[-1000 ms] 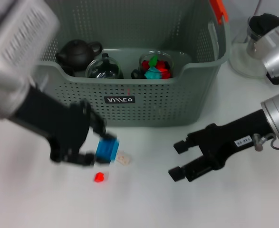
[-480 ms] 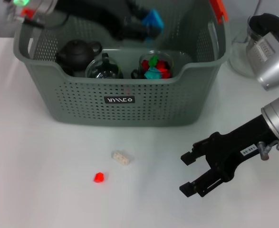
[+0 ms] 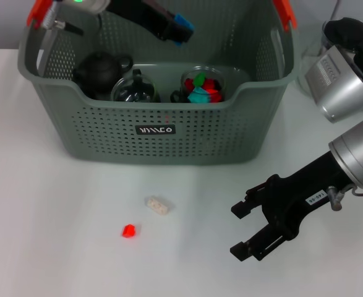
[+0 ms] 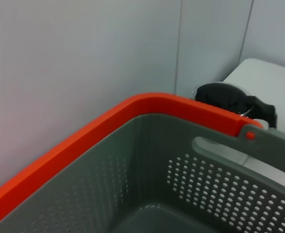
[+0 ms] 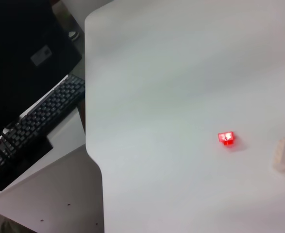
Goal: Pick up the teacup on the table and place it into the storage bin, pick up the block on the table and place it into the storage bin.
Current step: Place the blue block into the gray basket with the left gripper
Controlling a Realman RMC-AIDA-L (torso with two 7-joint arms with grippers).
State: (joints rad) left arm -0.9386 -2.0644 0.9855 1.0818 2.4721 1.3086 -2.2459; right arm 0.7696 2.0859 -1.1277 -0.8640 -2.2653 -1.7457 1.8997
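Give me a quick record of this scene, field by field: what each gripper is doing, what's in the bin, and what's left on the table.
left gripper: over the storage bin's far side, shut on the blue block
right gripper: open, low over the table, empty
storage bin: grey-green, perforated, orange-red handle ends
in the bin: dark teapot, glass teacup, glass cup of coloured blocks
on the table: cream block, small red block
beside the bin: kettle, robot's right
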